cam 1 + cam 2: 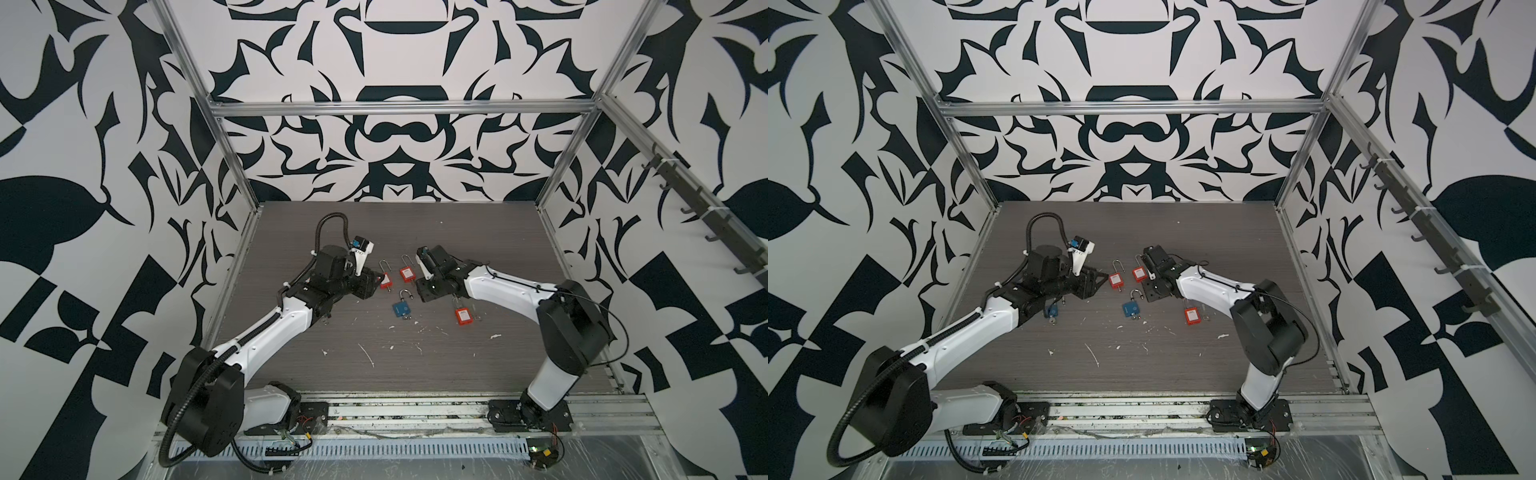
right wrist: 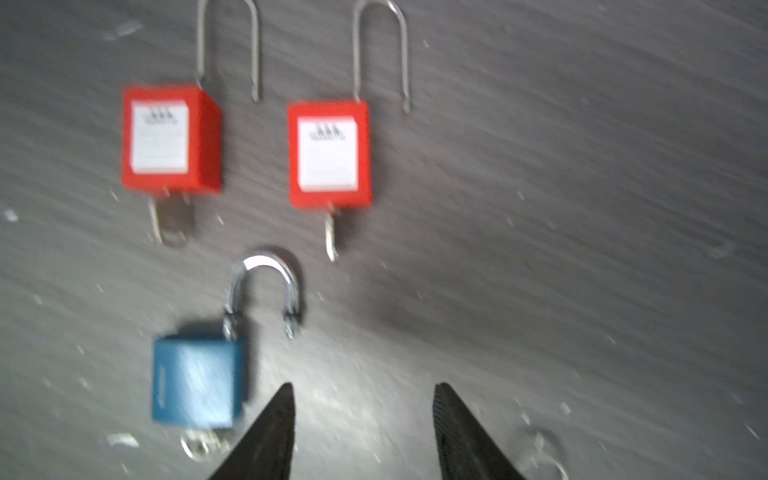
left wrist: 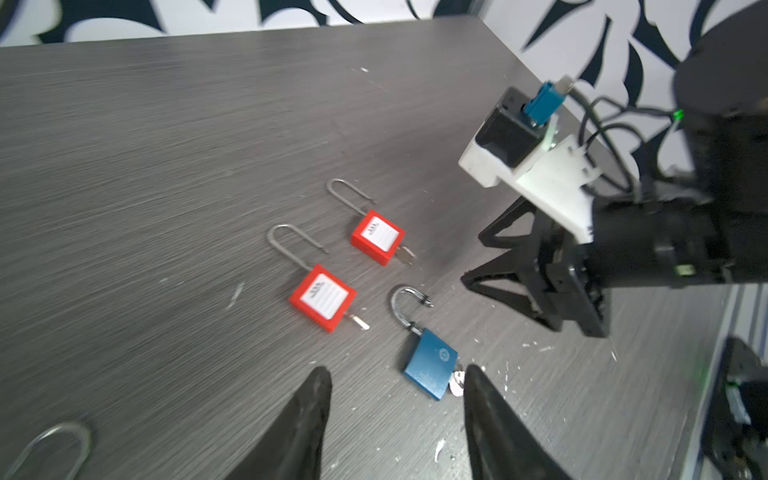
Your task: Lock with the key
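A blue padlock (image 3: 431, 368) lies on the grey table (image 3: 166, 166) with its shackle swung open and a key (image 3: 456, 380) in its base. Beyond it lie two red padlocks (image 2: 170, 139) (image 2: 329, 153), each with an open shackle and a key (image 2: 172, 220) (image 2: 330, 237) in its base. My left gripper (image 3: 397, 374) is open and empty, well above the table, with the blue padlock's body and key near one fingertip in its wrist view. My right gripper (image 2: 365, 386) is open and empty, beside the blue padlock (image 2: 199, 380). In both top views the grippers (image 1: 376, 279) (image 1: 419, 286) face each other across the padlocks.
A third red padlock (image 1: 463, 315) lies under my right forearm. A second blue padlock (image 1: 1052, 311) lies beneath my left arm. White flecks (image 1: 365, 353) litter the front of the table. Metal frame posts (image 1: 245, 183) and patterned walls enclose the table.
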`<state>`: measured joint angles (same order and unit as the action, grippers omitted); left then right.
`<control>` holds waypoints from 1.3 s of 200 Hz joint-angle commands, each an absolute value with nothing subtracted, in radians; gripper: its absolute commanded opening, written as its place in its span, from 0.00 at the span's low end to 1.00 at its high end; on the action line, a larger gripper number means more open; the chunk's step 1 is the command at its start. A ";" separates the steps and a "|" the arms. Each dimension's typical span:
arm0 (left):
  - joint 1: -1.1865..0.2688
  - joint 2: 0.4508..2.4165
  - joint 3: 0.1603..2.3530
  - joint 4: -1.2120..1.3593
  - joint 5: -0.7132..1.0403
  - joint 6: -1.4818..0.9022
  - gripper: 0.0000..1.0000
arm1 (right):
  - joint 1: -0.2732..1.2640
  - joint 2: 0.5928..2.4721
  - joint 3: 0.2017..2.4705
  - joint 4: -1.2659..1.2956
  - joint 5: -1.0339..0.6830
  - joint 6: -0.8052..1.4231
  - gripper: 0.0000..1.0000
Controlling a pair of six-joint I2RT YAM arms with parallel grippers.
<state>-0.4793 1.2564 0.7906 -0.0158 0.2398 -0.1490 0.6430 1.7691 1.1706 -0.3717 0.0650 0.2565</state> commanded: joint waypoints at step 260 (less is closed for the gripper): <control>-0.437 1.313 0.863 -0.081 0.406 0.093 0.54 | 0.642 1.825 1.377 -0.395 -0.043 -0.152 0.26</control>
<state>-0.4423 1.3190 0.8246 -0.0788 0.3138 -0.0006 0.6437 1.9961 1.4326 -0.4149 0.0425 0.0708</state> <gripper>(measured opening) 0.539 0.421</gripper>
